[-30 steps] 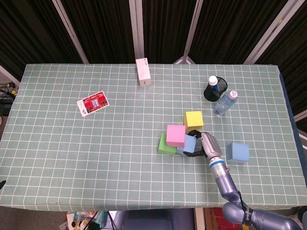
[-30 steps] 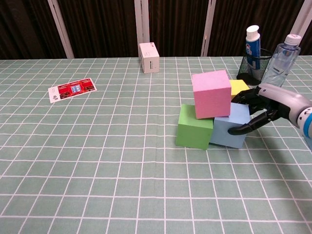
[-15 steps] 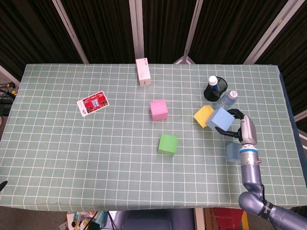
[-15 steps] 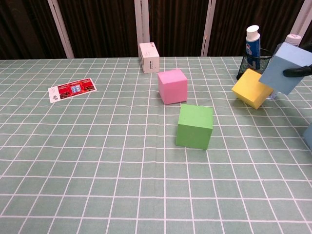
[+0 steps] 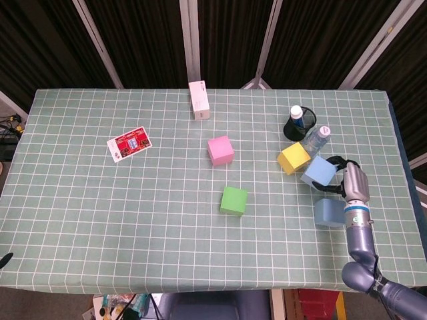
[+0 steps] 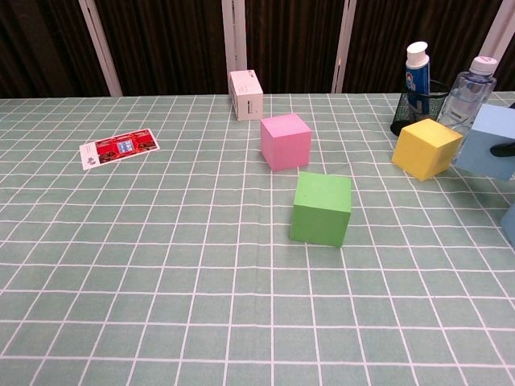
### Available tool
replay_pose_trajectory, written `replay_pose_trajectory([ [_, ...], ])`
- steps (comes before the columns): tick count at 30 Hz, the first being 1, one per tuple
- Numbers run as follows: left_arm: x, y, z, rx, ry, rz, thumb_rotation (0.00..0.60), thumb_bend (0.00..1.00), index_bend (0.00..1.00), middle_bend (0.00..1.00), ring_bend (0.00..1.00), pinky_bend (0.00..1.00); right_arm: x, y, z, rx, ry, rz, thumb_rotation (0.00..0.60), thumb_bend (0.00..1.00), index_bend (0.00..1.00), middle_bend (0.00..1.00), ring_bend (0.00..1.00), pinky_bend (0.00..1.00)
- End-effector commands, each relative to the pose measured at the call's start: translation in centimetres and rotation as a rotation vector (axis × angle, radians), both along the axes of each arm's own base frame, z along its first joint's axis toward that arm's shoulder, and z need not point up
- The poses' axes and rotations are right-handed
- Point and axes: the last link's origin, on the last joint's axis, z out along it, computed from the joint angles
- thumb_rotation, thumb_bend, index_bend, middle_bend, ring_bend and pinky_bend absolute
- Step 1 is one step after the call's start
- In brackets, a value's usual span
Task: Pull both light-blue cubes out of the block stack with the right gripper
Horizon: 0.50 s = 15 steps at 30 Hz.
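My right hand (image 5: 348, 181) grips a light-blue cube (image 5: 319, 171) at the right side of the table; the chest view shows that cube (image 6: 489, 142) at the frame's right edge with only a dark fingertip on it. A second light-blue cube (image 5: 328, 213) rests on the cloth just in front of the hand, and only its corner (image 6: 510, 224) shows in the chest view. The pink cube (image 5: 220, 150), green cube (image 5: 234, 200) and yellow cube (image 5: 293, 158) lie apart on the table. My left hand is out of sight but for a dark fingertip at the head view's left edge.
A water bottle (image 5: 313, 139) and a black cup holding a tube (image 5: 295, 122) stand right behind the yellow cube. A white box (image 5: 199, 100) stands at the back, and a red card (image 5: 129, 144) lies at the left.
The stack has come apart: the pink cube landed further back, the yellow cube was pushed right. My right hand carried the light-blue cube to the right and then lowered it slightly.
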Motion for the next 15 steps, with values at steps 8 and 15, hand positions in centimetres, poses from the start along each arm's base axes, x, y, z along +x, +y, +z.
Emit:
replay_pose_trajectory([
  [8,0.0,0.0,0.0,-0.001,0.0,-0.001,0.6,0.18,0.14,0.0,0.0,0.0,-0.7,0.6,-0.2,0.169,0.129,0.006,0.6,0.23,0.01,0.01,0.02,0.0],
  [15,0.0,0.1,0.0,-0.001,0.001,0.002,0.6,0.18,0.14,0.0,0.0,0.0,0.0,2.2,2.7,0.108,0.199,0.039,0.6,0.2,0.0,0.0,0.0,0.0],
])
